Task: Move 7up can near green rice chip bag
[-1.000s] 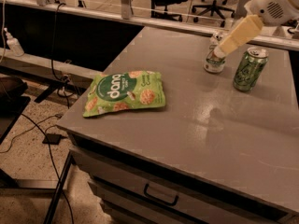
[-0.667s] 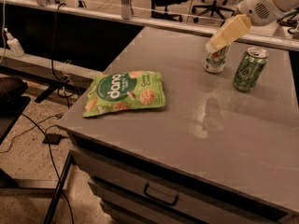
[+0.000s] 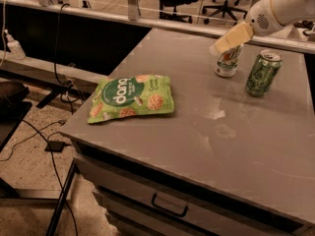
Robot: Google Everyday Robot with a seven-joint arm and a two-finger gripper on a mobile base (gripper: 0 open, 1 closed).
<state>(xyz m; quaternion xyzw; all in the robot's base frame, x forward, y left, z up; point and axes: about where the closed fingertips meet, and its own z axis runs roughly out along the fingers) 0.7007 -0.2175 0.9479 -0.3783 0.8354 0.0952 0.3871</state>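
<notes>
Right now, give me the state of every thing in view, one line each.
7up can: upright on the table, top covered by the pincer.
green rice chip bag: lying flat, label up, well apart from both cans.
green can: upright, beside the 7up can, not touching.
pincer: at the 7up can's top.
drawer: shut.
</notes>
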